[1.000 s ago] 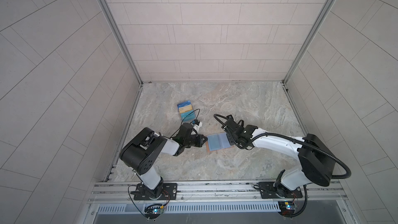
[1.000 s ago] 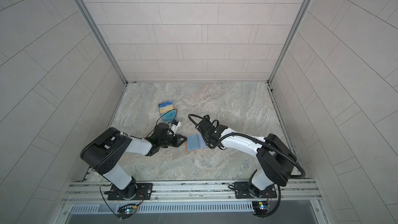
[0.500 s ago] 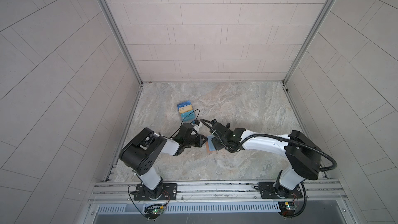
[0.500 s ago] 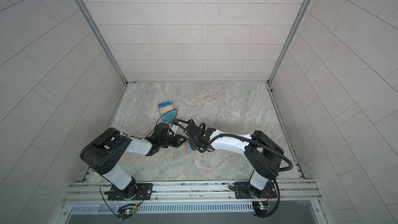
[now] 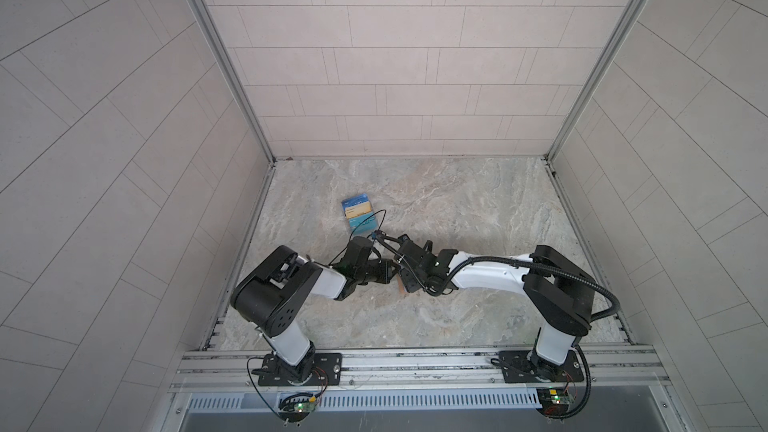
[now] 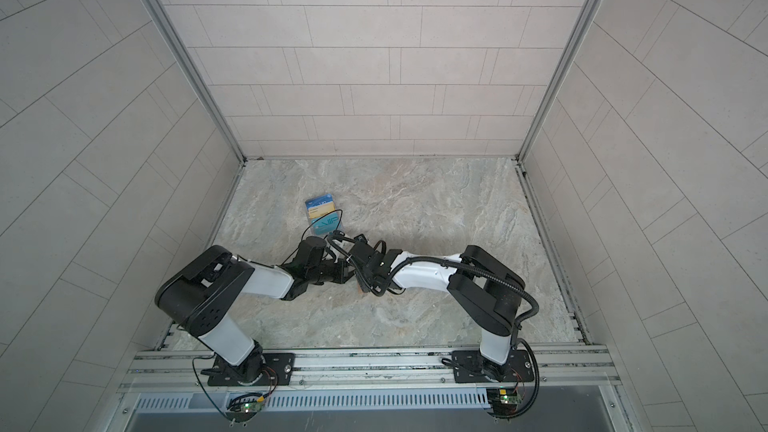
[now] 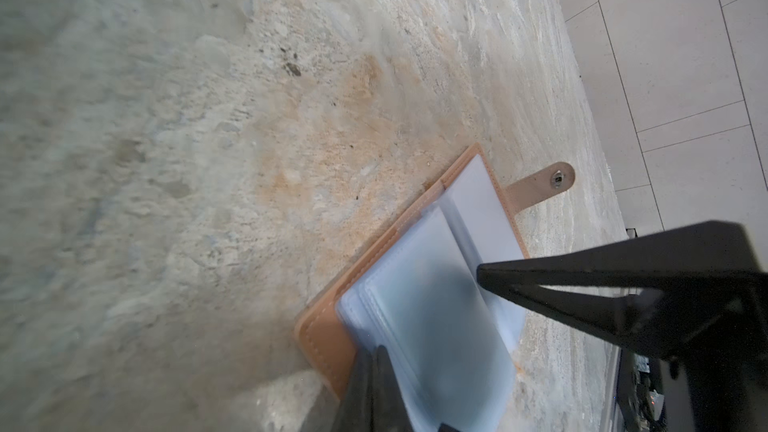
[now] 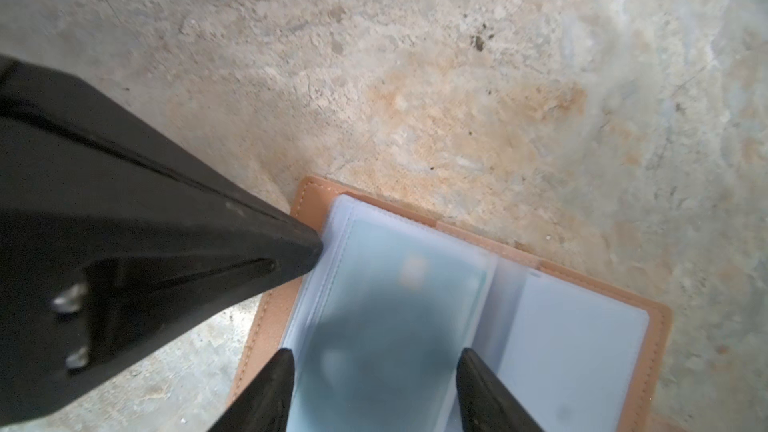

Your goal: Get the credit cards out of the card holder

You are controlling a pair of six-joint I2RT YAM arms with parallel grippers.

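The card holder (image 8: 660, 326) lies open on the stone floor, tan leather with pale blue plastic sleeves. In both top views only a tan corner (image 5: 401, 287) shows under the two grippers. My right gripper (image 8: 376, 367) is open just above it, one finger on each side of a frosted sleeve. A credit card (image 8: 399, 284) shows dimly teal-grey through that sleeve. My left gripper (image 7: 376, 361) is shut, its tip on the card holder's edge where leather meets sleeves. A right finger (image 7: 582, 284) hovers over the sleeves in the left wrist view.
A small pile of blue, gold and teal cards (image 5: 359, 214) lies on the floor just behind the grippers. A black cable loops over it. Tiled walls close in the floor on three sides, and the arm bases stand on a rail at the front.
My right gripper has moved left onto the card holder and opened wider, covering the sleeves that showed in the top views. The left gripper has stayed put.
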